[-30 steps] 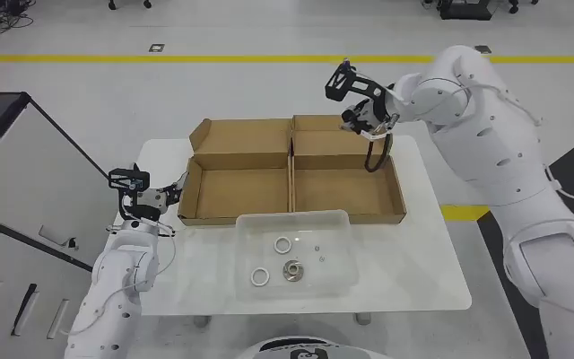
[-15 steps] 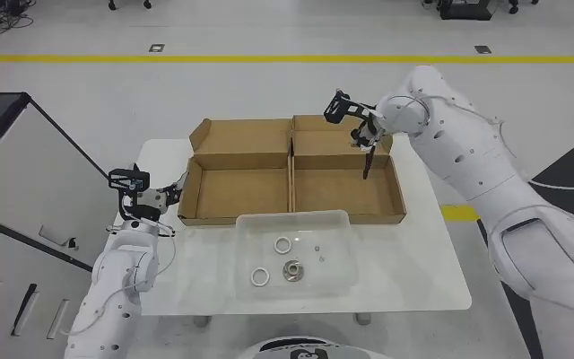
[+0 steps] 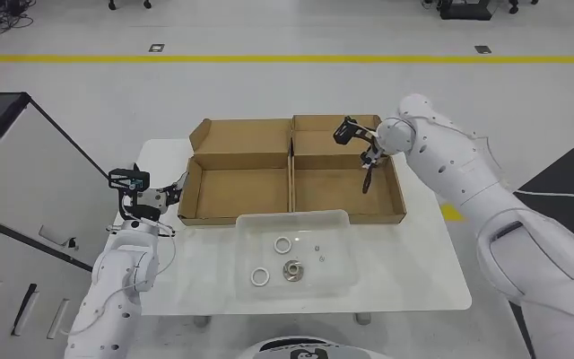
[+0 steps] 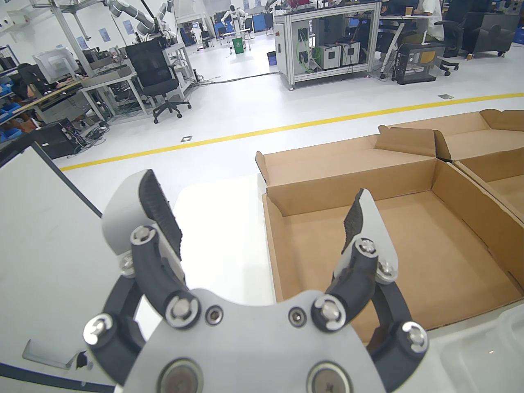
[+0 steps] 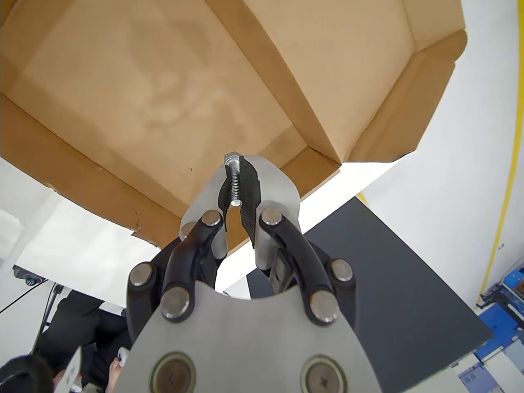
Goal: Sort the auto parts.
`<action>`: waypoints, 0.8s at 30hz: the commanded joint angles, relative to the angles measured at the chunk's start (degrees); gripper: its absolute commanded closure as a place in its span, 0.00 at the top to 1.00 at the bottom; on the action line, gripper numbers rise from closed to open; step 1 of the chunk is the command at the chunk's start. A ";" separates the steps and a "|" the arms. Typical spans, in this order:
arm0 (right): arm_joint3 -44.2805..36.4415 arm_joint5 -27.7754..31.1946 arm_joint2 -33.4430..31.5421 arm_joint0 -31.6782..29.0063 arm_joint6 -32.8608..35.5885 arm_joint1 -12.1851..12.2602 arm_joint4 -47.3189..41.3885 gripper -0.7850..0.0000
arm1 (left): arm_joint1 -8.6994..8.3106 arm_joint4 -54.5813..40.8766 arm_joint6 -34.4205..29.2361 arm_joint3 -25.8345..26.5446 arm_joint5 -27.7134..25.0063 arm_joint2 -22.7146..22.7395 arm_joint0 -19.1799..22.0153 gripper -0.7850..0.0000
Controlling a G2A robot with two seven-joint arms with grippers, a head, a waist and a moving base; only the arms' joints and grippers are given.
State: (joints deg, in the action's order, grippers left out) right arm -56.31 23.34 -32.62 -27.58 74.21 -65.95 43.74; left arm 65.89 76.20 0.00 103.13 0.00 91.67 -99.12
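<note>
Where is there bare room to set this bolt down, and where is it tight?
Bare floors: the right box, under the right end effector holding the bolt, and the left box. Crowded: the clear bin, with rings and small parts.

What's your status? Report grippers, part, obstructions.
Right gripper shut on bolt, above right box. Left gripper open, beside left box. Rings in tray. Nothing between bolt and box floor.

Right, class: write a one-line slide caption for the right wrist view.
Right pincer grips a bolt above the open cardboard box.
</note>
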 commanded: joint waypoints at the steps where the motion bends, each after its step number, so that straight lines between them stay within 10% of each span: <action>1: 0.81 -0.51 0.21 -0.73 -0.21 -0.13 -0.06 0.00 | 0.00 0.00 0.00 0.00 0.00 0.00 0.00 1.00; 24: 5.61 -3.87 0.90 -5.52 -2.10 -1.12 2.38 0.00 | 0.00 0.00 0.00 0.00 0.00 0.00 0.00 1.00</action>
State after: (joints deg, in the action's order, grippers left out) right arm -50.82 19.48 -31.75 -32.92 72.24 -67.03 46.01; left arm 65.89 76.20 0.00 103.13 0.00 91.67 -99.12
